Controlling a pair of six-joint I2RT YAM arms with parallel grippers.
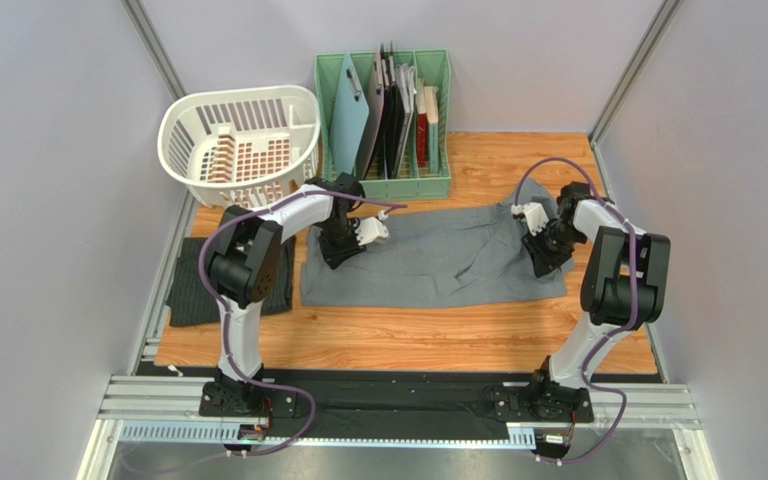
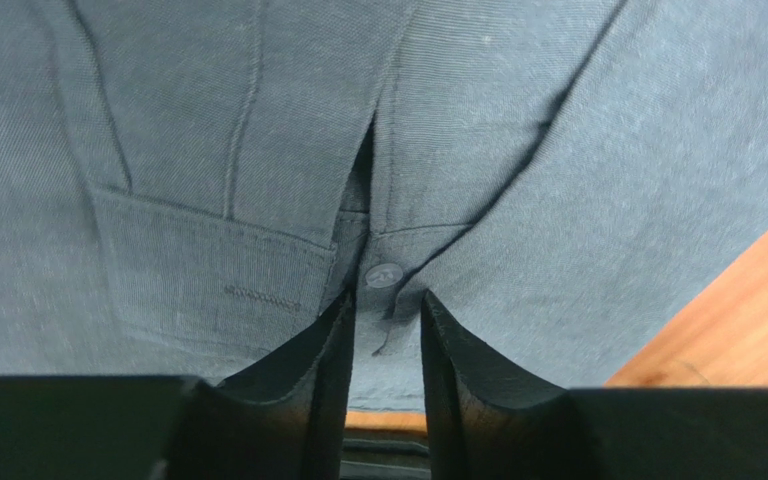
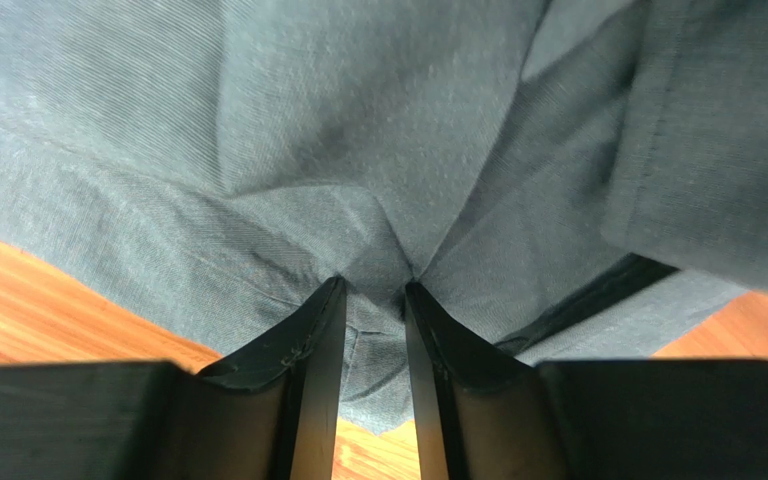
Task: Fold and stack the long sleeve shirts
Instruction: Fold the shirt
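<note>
Grey shirt (image 1: 438, 262) spread on the wooden surface (image 1: 408, 345), long axis running left to right, a claw at each end.
The dark pinstriped shirt (image 1: 190, 292) lies folded at the left edge, nearest the left arm. Behind, the white basket (image 1: 240, 140) looks empty and the green rack (image 1: 383, 180) holds boards. The left claw (image 2: 386, 312) is closed on the button placket, and the right claw (image 3: 375, 292) is part open around a puckered fold.

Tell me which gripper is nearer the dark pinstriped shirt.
Left. The left gripper is on the left end of the grey shirt, a short way right of the dark shirt; the right gripper is at the grey shirt's far right end.
</note>
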